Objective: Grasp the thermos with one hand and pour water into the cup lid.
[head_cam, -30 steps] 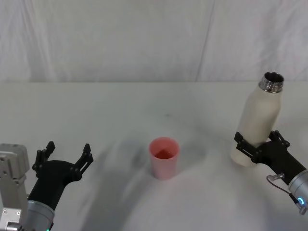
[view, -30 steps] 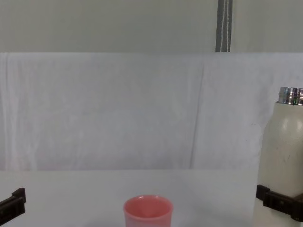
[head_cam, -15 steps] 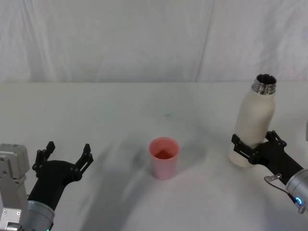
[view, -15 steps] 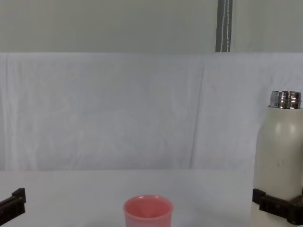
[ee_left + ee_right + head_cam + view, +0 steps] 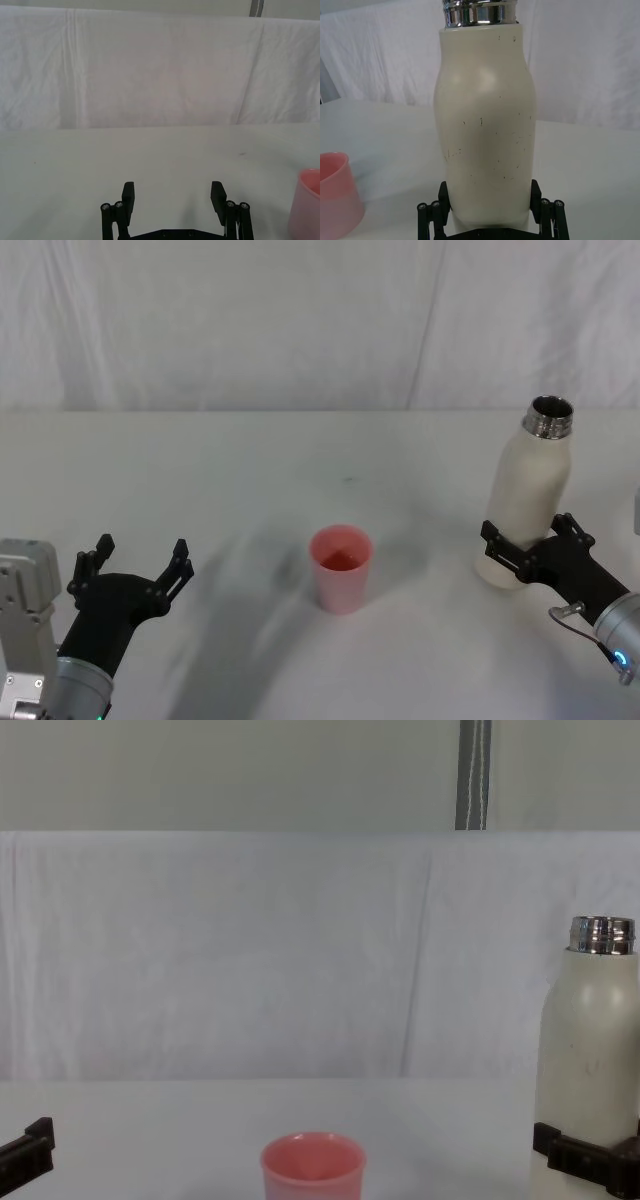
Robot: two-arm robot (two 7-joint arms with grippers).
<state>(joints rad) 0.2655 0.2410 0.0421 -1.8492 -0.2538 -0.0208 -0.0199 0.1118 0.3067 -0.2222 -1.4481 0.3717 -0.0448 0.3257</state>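
Staged lab setup: white-draped table (image 5: 250, 470), white cloth backdrop (image 5: 300, 320).

My white cloth-covered table (image 5: 200, 470) carries a small salmon-pink plastic cup (image 5: 341, 568) mid-front and a tall cream-white steel-necked bottle (image 5: 525, 495) upright at right.

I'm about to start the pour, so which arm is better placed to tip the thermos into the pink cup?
Right. The right gripper already clasps the thermos near its base, standing upright beside the cup lid. The left gripper sits open, away from both.
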